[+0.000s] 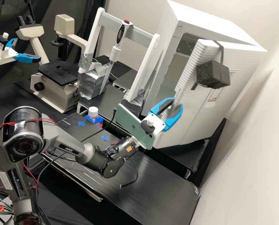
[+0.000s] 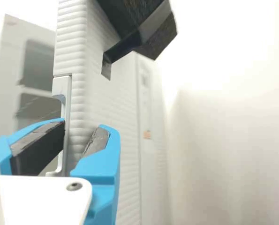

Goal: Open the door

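Got a dark grey arm [image 1: 23, 134] up front, out over a black bench [image 1: 145, 187]. Then, on the wrist, a mint-green phone [image 1: 130, 120] (yep, an actual phone), right by the white gripper [image 1: 177, 103]. Looks spread fairly wide, with one blue finger [image 2: 109, 161] on each side of the upright edge of the ribbed white door [image 1: 192, 109], near a pale handle strip [image 2: 61, 86]. Can't tell from here whether really touching or gripping. Ajar already, at an angle to the big white cabinet [image 1: 214, 18], with a black block [image 1: 208, 73] strapped at the upper part. Over to the side, a white-capped bottle [image 1: 93, 112], then a white-legged frame [image 1: 96, 28] with silver tape around the feet and a red-topped handheld device [image 1: 120, 34] upright at the crossbar. Beyond that, next to the frame, a cream microscope [image 1: 48, 95] with a black stage.
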